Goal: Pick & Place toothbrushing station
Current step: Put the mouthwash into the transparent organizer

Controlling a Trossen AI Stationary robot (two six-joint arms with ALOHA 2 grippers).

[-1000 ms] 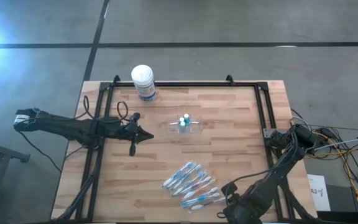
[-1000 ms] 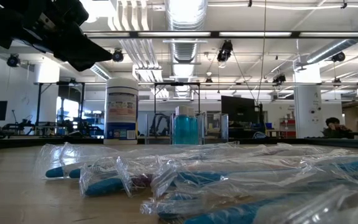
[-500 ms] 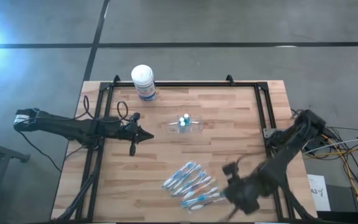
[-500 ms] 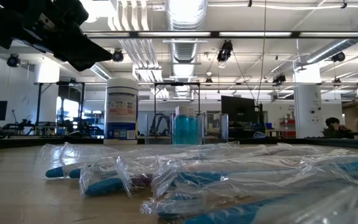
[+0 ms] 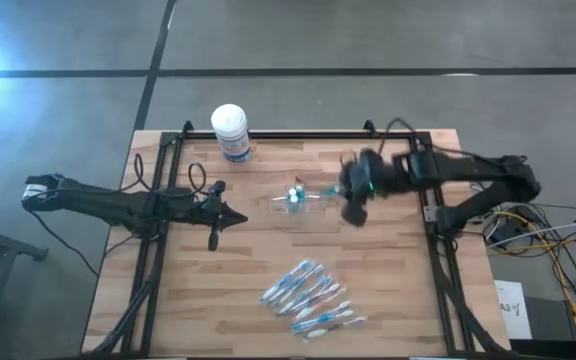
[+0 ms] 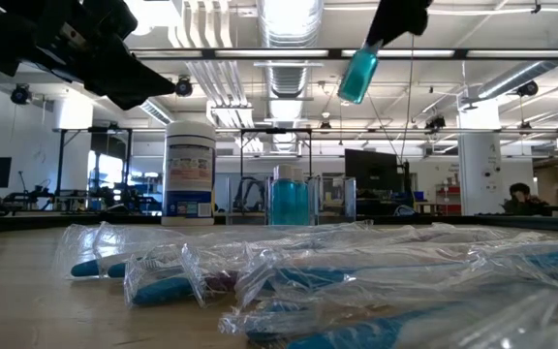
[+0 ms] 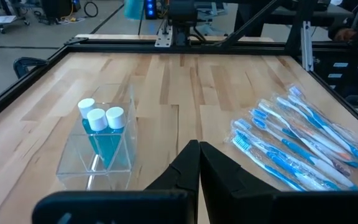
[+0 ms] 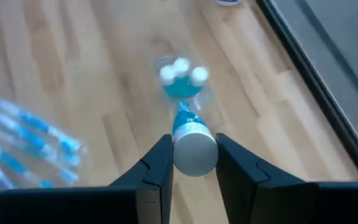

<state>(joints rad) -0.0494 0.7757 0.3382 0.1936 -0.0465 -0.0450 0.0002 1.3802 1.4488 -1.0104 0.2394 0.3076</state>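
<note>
While right gripper [image 8: 194, 163] clamps white-capped tube [image 8: 192, 142] above tabletop [image 5: 368, 270], cup [image 8: 182, 84] with three tubes sits just beyond; left gripper [image 7: 197, 163] closed, empty.

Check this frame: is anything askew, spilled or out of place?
Nothing is spilled or damaged. The clear cup stands upright with three white-capped tubes in it, and the bagged toothbrushes lie in a loose pile nearer the front. The right hand holds a fourth tube in the air beside the cup.
</note>
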